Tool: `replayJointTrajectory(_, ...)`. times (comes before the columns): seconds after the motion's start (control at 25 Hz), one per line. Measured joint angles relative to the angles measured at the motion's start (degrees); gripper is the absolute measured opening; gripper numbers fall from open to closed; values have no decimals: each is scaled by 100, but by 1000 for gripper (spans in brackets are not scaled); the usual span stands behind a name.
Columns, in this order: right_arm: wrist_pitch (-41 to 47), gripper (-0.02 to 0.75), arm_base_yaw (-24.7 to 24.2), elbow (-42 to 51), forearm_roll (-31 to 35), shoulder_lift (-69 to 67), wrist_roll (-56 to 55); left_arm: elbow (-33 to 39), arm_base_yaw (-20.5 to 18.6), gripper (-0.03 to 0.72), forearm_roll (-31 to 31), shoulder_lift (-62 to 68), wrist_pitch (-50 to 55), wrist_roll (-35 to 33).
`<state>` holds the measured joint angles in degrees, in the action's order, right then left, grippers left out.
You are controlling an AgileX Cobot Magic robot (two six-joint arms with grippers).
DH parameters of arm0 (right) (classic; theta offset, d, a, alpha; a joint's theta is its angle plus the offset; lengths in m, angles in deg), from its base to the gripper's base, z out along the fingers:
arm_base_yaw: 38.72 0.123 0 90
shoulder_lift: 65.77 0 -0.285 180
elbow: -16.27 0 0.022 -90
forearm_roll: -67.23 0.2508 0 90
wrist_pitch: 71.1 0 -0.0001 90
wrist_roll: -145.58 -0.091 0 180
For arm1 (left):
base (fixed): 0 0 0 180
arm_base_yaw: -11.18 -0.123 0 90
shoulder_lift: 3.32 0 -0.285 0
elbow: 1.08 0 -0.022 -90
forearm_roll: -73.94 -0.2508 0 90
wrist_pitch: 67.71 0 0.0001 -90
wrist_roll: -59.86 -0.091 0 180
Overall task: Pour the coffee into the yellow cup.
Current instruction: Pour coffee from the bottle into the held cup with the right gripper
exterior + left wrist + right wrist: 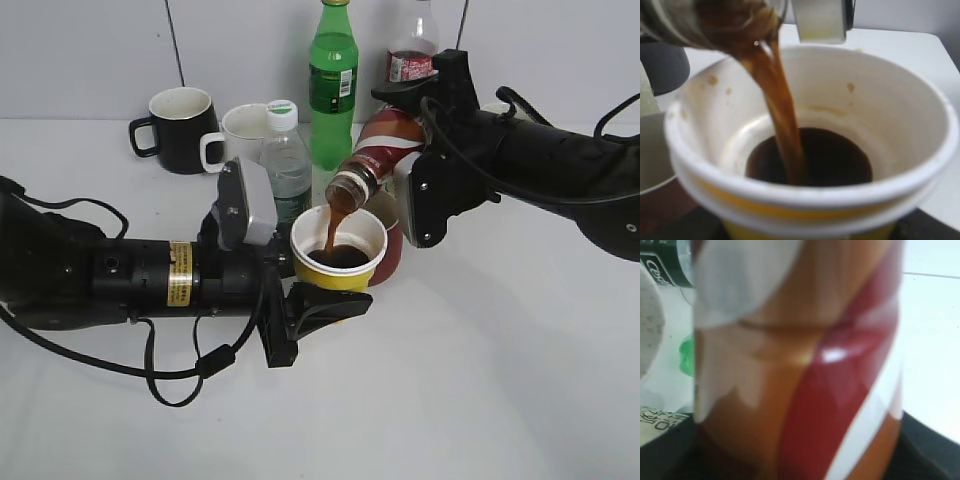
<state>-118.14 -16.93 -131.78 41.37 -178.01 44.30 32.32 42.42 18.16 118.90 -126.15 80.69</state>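
Observation:
My left gripper point(322, 300) is shut on the yellow cup point(338, 262) and holds it upright near the table's middle. My right gripper point(412, 195) is shut on the coffee bottle point(378, 150), tilted mouth-down over the cup. A stream of dark coffee point(331, 226) runs from the bottle mouth into the cup. In the left wrist view the stream point(782, 115) falls into a dark pool point(835, 160) at the bottom of the cup point(805, 197), with brown splashes on the white wall. The right wrist view is filled by the bottle's red, white and brown label point(800, 370).
A dark red mug point(390, 252) stands right behind the yellow cup. At the back stand a black mug point(180, 130), a white mug point(238, 135), a white-capped pale bottle point(285, 165), a green bottle point(333, 85) and a red-labelled cola bottle point(412, 55).

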Motion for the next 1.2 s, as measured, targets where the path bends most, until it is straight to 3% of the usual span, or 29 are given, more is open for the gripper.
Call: replayJointTrajectory(1.2,-162,507,0,0,208,0,433,0,0,409,0,0,-137,0)
